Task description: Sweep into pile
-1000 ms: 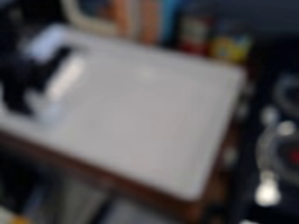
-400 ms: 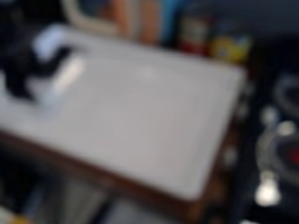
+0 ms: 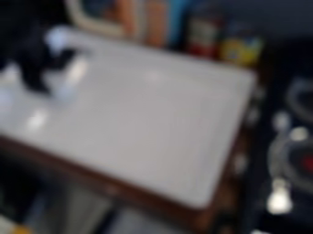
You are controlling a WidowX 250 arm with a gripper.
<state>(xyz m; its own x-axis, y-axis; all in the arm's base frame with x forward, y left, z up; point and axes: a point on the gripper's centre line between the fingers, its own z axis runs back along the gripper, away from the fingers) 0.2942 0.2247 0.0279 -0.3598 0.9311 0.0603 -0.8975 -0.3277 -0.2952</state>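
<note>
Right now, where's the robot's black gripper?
In the camera view, the gripper is at the picture's upper left, over the far left part of the white surface.

The table has a pale grey-white top and a brown near edge; the claw is black. Along the far side are a blue strip, an orange-brown strip and a mostly yellow item.

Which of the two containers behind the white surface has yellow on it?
The right container; the left container has red low down instead.
</note>
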